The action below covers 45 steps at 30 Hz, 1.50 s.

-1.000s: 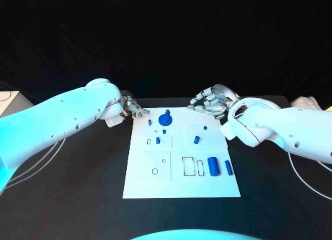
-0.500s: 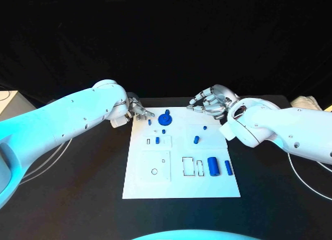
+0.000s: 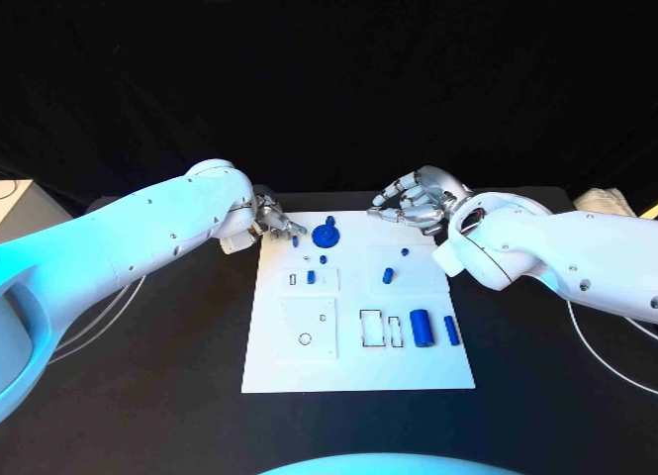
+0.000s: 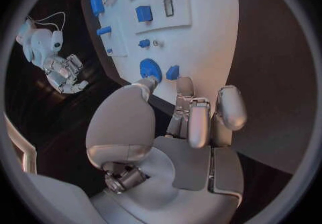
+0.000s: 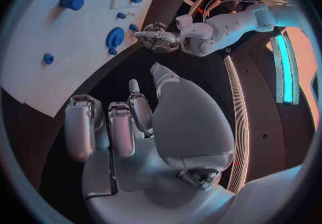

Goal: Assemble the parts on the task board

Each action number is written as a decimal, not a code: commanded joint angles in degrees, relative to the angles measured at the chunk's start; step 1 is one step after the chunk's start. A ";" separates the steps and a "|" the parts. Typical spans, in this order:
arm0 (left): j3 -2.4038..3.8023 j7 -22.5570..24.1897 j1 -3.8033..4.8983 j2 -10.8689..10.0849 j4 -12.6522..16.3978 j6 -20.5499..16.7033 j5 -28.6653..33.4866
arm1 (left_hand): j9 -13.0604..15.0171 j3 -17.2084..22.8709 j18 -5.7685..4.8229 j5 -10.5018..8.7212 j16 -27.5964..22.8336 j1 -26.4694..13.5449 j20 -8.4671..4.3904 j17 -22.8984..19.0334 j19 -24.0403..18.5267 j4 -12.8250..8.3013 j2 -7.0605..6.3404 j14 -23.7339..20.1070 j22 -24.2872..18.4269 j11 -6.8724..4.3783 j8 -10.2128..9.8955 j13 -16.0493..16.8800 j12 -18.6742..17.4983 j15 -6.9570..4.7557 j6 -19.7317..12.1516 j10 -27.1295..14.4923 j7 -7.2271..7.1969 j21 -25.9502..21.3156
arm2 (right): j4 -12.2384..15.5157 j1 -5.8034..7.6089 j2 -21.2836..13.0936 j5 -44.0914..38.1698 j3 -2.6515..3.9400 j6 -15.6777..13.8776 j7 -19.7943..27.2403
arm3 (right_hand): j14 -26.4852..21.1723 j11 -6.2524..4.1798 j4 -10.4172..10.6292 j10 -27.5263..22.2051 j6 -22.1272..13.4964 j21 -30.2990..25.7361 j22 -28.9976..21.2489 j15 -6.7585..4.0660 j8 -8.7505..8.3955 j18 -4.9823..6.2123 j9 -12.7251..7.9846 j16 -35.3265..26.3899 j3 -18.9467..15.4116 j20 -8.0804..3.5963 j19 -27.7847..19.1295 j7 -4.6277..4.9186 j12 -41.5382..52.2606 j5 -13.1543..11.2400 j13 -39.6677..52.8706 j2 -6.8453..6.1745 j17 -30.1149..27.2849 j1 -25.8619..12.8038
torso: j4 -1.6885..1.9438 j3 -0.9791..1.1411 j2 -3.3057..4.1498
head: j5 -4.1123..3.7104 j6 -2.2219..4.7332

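Observation:
The white task board (image 3: 357, 366) lies in the middle of the black table. On its far end stands a round blue part (image 3: 326, 237), with a small blue peg (image 3: 296, 240) beside it. Smaller blue pieces (image 3: 390, 275) sit mid-board, and two blue cylinders (image 3: 422, 329) lie near the front right. My left hand (image 3: 272, 220) hovers at the board's far left corner, fingers apart and empty, its fingertips (image 4: 184, 87) just short of the round part (image 4: 149, 68). My right hand (image 3: 412, 203) hangs over the far right edge, fingers loosely curled, holding nothing.
A white box (image 3: 8, 203) stands at the table's left edge and a pale object (image 3: 603, 203) at the far right. Thin cables (image 3: 614, 351) run along the table on both sides of the board.
My left hand has shifted a little to the right, closer to the board's far left corner and the small peg. The right hand has hardly moved.

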 commanded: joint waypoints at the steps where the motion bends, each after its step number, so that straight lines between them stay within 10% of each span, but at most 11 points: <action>1: -0.08 0.94 -0.16 0.39 -0.42 1.41 0.27 | -0.08 -0.05 0.35 -0.15 0.18 0.38 0.24 6.54 0.13 -0.15 0.11 3.15 0.09 0.16 -0.28 0.03 0.19 0.39 0.44 0.04 -0.08 -0.06 | 0.15 -0.01 -0.01 -0.65 0.00 0.59 0.42 | 4.79 -0.03 0.18 -0.51 -0.32 -0.33 7.76 0.15 0.19 0.94 0.09 -0.36 0.16 0.48 1.10 -0.05 -0.11 0.33 1.90 -0.12 10.47 -0.52 | -0.06 0.00 0.05 | -0.10 -0.07; 45: -0.33 1.87 -0.44 0.44 -0.65 2.28 1.74 | 3.16 11.01 0.26 -0.09 0.71 13.83 -0.71 7.43 0.31 -3.14 3.58 3.49 0.81 -1.38 3.19 -1.44 -0.49 -0.93 1.24 0.08 -1.75 0.13 | -0.07 0.01 0.13 -0.76 0.01 0.72 0.29 | 4.79 -0.05 0.08 -0.44 -0.41 -0.40 7.74 0.13 0.25 0.95 0.10 -0.39 0.30 0.47 1.12 -0.06 -0.03 0.42 1.94 -0.07 10.45 -0.62 | 0.12 0.11 -0.09 | -0.09 -0.53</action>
